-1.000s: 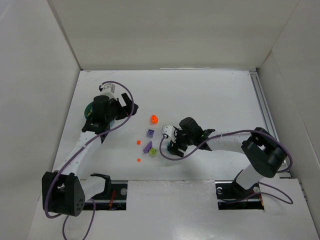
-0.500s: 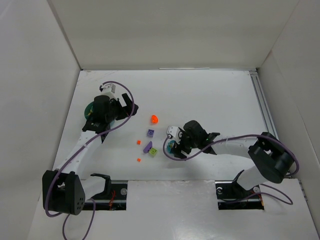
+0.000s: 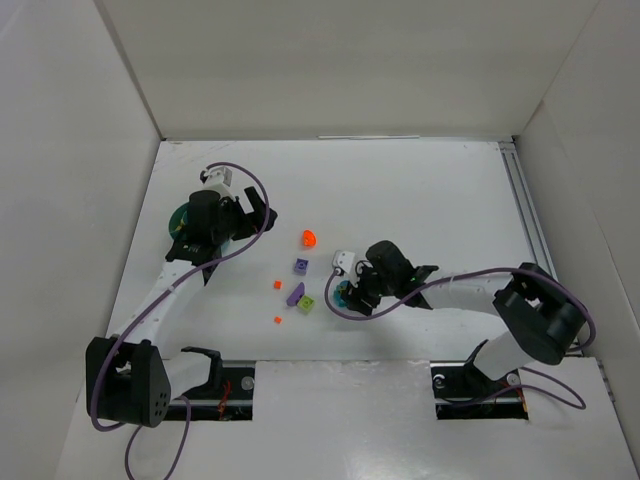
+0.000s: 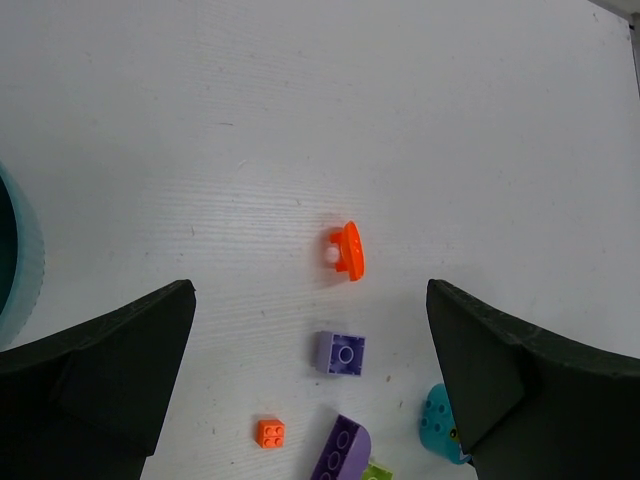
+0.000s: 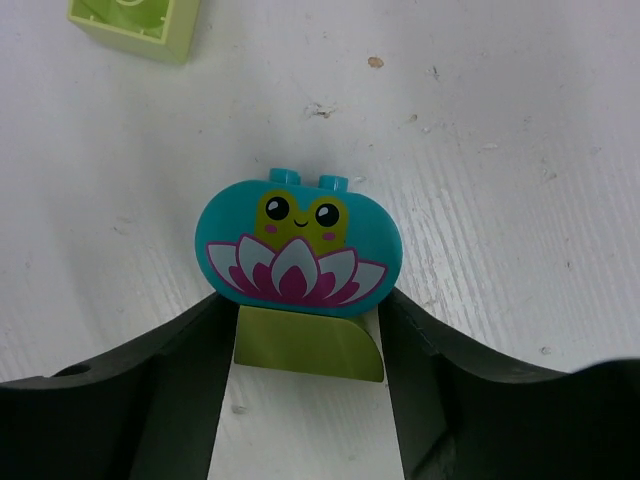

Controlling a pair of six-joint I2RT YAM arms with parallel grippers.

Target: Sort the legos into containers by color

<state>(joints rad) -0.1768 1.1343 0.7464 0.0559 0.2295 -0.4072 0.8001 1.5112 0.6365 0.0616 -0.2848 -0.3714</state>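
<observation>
The teal tub sits at the left, mostly under my left gripper; its rim shows in the left wrist view. My left gripper is open and empty above the table. Loose legos lie between the arms: an orange round piece, a purple square brick, a small orange brick, a long purple brick and a lime brick. My right gripper is low on the table, its jaws against a cyan frog-print brick with a lime piece under it.
A tiny orange bit lies nearer the front edge. White walls enclose the table at left, back and right. A metal rail runs along the right side. Purple cables loop off both arms.
My right gripper has shifted slightly right and settled around the cyan brick. My left arm and the loose legos have not moved.
</observation>
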